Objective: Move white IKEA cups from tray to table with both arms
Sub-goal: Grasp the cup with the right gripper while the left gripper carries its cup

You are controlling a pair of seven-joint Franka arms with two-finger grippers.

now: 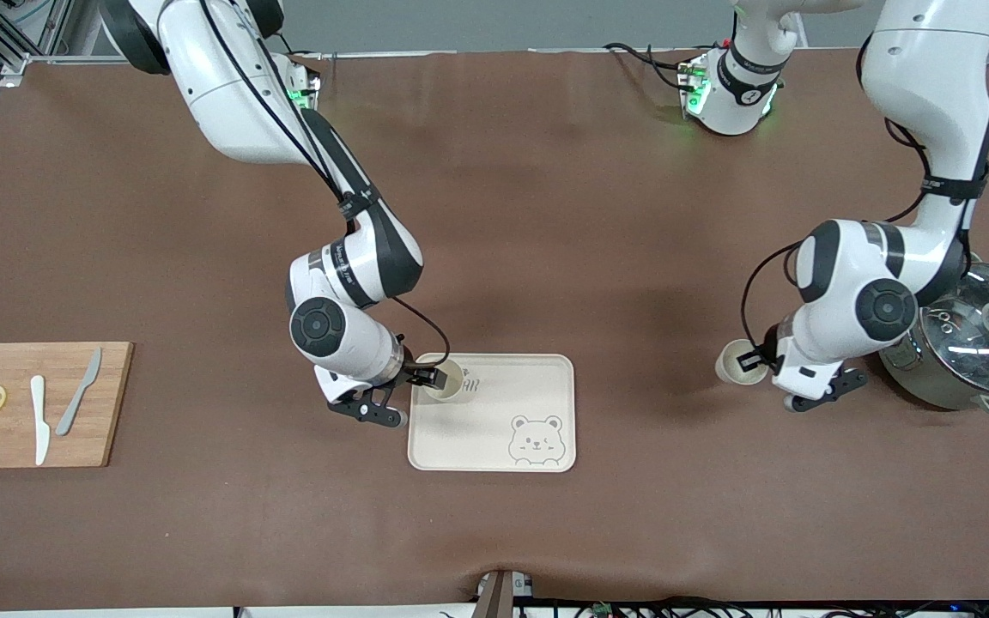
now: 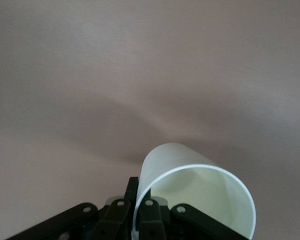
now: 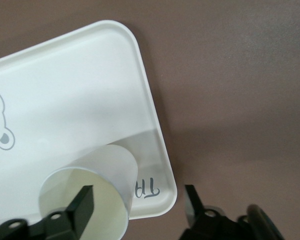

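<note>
**Two cups, two tools: one on the tray, one clenched**

Right tool (image 1: 436,378) at the tray (image 1: 494,446), fingers (image 3: 82,202) spread, straddling the wall of the first cup (image 1: 450,379): one inside the rim, one outside, not pinching. That cup stands upright in the tray's corner at roughly 10 o'clock from the printed bear (image 1: 535,439).

Left tool (image 1: 754,360) clenched on the rim of the second cup (image 1: 735,360), over bare desk (image 1: 546,215), at about 9 o'clock from the lidded pot (image 1: 967,352).
</note>
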